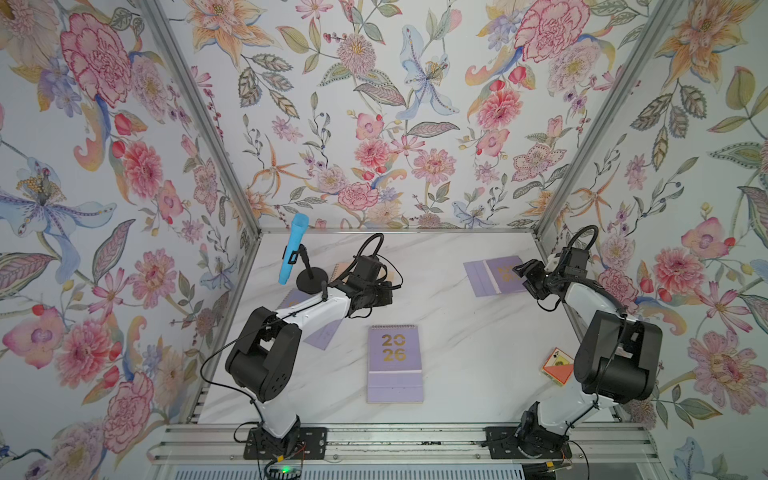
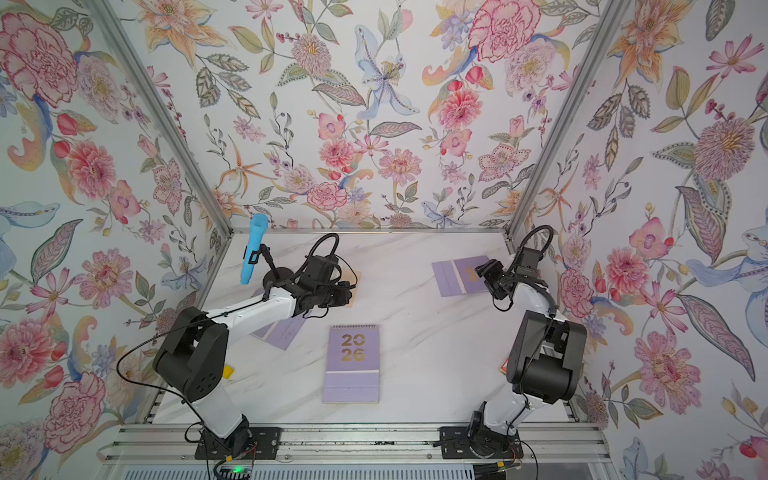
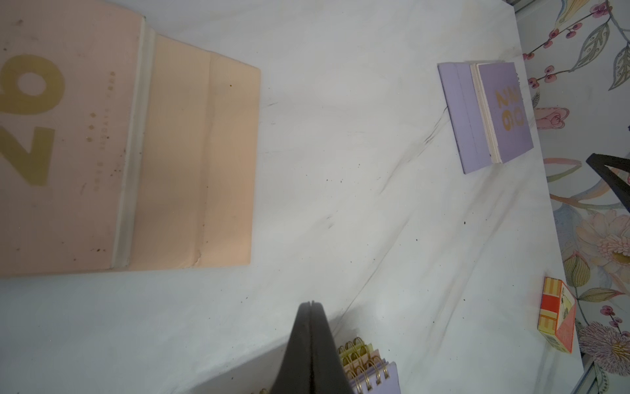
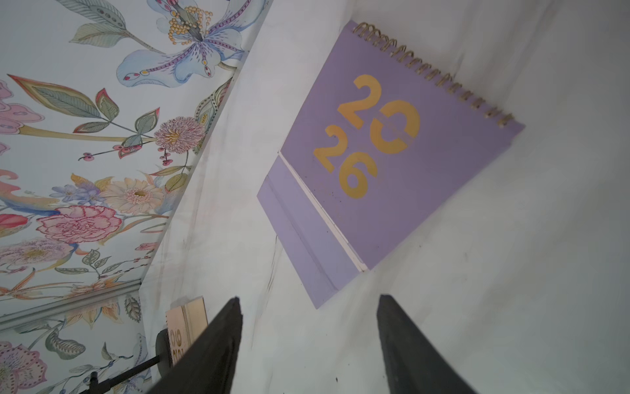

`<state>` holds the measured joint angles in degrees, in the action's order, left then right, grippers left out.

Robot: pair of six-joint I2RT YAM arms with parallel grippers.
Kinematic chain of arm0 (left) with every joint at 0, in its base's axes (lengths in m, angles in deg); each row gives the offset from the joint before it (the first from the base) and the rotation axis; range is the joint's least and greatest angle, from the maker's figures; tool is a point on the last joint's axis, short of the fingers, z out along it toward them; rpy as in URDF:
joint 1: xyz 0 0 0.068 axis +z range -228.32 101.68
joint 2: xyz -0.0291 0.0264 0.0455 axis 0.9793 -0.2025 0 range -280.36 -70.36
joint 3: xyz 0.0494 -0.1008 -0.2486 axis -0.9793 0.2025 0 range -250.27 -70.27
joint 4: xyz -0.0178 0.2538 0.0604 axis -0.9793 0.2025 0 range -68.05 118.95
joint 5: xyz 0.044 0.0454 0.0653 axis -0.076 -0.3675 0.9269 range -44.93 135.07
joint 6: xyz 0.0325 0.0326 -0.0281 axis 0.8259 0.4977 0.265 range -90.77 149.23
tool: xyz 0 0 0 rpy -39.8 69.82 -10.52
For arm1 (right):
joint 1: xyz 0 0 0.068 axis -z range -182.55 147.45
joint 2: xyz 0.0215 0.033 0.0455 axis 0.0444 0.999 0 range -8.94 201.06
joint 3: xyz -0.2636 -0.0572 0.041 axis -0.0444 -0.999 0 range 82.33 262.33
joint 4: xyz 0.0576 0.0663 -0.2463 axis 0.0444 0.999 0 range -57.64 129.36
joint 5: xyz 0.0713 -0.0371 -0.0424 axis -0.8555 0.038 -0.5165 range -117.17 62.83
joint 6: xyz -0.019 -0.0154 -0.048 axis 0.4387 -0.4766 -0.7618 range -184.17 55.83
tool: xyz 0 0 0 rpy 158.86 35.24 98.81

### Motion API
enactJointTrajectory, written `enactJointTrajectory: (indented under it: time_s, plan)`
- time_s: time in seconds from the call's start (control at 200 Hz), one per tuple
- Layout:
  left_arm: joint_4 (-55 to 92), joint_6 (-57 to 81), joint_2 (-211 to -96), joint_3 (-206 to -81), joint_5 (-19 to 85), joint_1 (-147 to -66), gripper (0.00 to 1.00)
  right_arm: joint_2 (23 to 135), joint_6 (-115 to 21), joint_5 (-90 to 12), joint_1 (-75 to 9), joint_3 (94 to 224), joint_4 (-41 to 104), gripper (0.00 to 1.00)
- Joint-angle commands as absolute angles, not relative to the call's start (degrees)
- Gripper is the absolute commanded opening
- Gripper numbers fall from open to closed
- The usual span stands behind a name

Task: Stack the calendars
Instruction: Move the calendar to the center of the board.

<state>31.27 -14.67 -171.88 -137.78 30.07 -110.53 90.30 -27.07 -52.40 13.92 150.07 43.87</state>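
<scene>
While the left gripper (image 3: 311, 303) sits pinched shut on nothing, just beside a few layered calendars (image 3: 366, 366), the right gripper (image 4: 310, 298) is the nearer one to the lilac calendar (image 4: 392, 153) at the far right of the table (image 1: 457, 324). Its fingers stand well apart and empty. That calendar lies flat and face up, its long axis running roughly side to side across the table. Its flap corner is closest to the fingertips and not yet between them. A second lilac calendar (image 1: 395, 361) lies at centre and a peach calendar (image 3: 136, 153) at the back, left of centre. Closing over an edge looks the likely next move.
</scene>
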Motion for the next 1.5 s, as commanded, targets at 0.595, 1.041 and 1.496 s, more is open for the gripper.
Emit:
enactJointTrajectory:
  time_s: [0.595, 1.041, 1.496]
  plan:
    - [31.49, -13.58, -184.26, -150.57, 26.01, -111.21, 0.0, 121.84, -33.48, -45.16, 14.65, 190.24, 60.02, 0.79]
    - [31.62, -13.57, -186.64, -152.61, 25.48, -111.19, 0.0, 134.57, -35.66, -48.9, 13.65, 207.03, 68.59, 0.89]
    - [32.26, -12.8, -186.45, -152.63, 25.74, -111.1, 0.0, 137.6, -39.4, -56.27, 6.8, 209.71, 72.4, 0.9]
